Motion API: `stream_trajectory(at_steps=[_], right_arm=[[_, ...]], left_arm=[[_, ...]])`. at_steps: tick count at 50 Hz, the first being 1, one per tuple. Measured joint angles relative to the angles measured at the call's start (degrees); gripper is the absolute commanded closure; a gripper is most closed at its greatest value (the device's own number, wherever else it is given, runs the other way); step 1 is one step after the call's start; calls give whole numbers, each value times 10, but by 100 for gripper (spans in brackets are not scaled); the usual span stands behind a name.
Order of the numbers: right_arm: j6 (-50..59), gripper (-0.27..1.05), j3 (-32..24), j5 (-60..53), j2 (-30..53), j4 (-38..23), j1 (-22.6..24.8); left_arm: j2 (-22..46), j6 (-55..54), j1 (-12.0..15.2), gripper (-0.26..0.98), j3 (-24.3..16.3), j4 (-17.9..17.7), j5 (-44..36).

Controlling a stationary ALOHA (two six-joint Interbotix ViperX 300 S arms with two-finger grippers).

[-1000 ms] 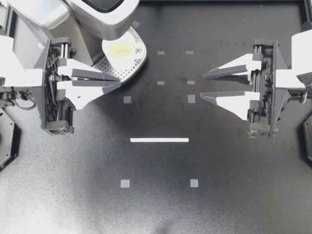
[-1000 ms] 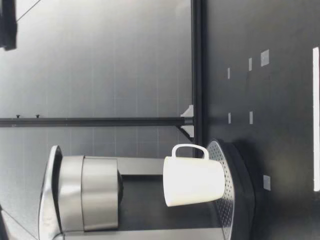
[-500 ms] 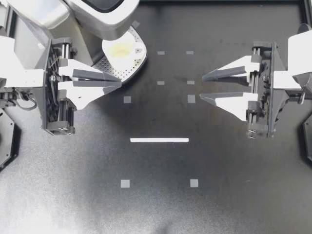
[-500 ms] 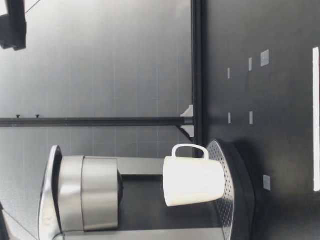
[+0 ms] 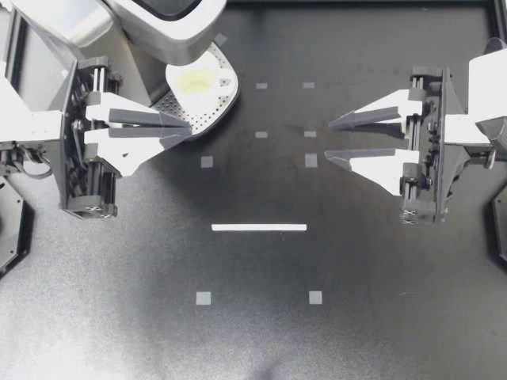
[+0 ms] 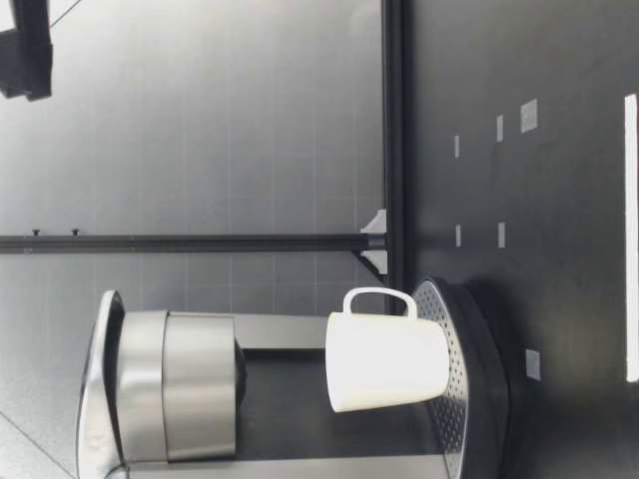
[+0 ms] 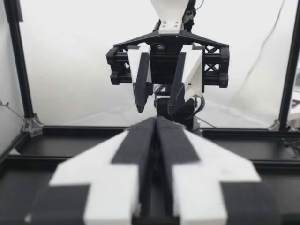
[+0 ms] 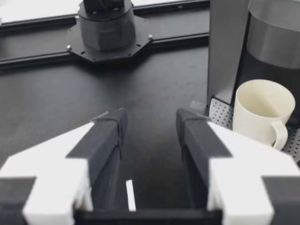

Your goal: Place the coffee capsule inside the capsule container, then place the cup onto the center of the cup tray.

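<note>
Centrally, the table [image 5: 261, 332] is lying open between the grippers. My left gripper [image 5: 188, 128] is hovering clenched and empty at the cup tray's [image 5: 212, 111] edge, and my right gripper [image 5: 327, 140] is hanging released. The cup [image 5: 198, 79] is standing on the tray, half hidden under the machine [image 5: 158, 20]. The low view and the right wrist view are showing it whole.

There is one cup [image 5: 197, 79], one cup tray [image 5: 215, 111], one coffee machine [image 5: 162, 24] and one white strip [image 5: 258, 227] on one counter [image 5: 253, 340]. Two tools show: the left tool [image 5: 188, 129] and the right tool [image 5: 328, 140].
</note>
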Motion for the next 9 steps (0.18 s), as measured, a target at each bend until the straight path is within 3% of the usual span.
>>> stream_trajectory(at_steps=[9], right_arm=[[0,29,0,0,0,1,1]], left_arm=[[0,5,0,60,1,0,-2]])
